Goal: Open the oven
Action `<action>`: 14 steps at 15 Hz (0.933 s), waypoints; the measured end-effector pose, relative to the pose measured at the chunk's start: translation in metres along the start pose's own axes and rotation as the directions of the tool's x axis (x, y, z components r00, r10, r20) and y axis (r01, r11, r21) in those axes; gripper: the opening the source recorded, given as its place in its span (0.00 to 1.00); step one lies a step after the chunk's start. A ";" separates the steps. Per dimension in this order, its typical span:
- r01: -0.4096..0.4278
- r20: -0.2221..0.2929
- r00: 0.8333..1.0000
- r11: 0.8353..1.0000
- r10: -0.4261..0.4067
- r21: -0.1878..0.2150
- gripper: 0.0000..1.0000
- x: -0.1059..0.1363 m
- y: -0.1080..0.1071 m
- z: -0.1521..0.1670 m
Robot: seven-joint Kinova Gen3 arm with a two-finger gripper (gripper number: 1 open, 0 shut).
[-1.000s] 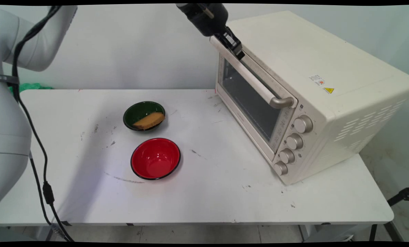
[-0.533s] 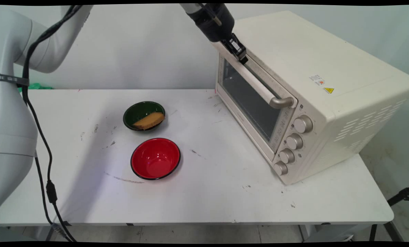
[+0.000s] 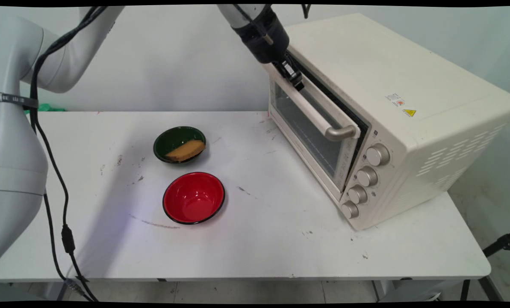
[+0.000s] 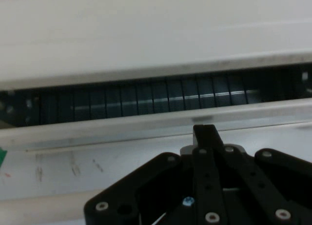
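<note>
The oven door has cracked ajar, the tool clenched at its top edge.

1. Even, bright, diffuse light fills the main view; the white worktop shows no harsh glare.
2. A soft grey shadow lies on the worktop left of the red bowl.
3. The toaster oven bows slightly towards the frame edge.
4. The hand view is dimmer and soft throughout.

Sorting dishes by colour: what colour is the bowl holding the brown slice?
Dark green bowl, black-rimmed; clearest in the main view.
</note>
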 end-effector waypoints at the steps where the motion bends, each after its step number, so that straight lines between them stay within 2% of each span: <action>1: -0.001 0.004 1.000 1.000 0.001 -0.001 0.00 -0.003 0.001 0.000; 6: -0.019 0.005 1.000 1.000 0.019 0.003 0.00 -0.023 0.004 -0.003; 14: -0.078 -0.014 0.997 0.997 0.078 0.023 0.00 -0.076 0.012 -0.008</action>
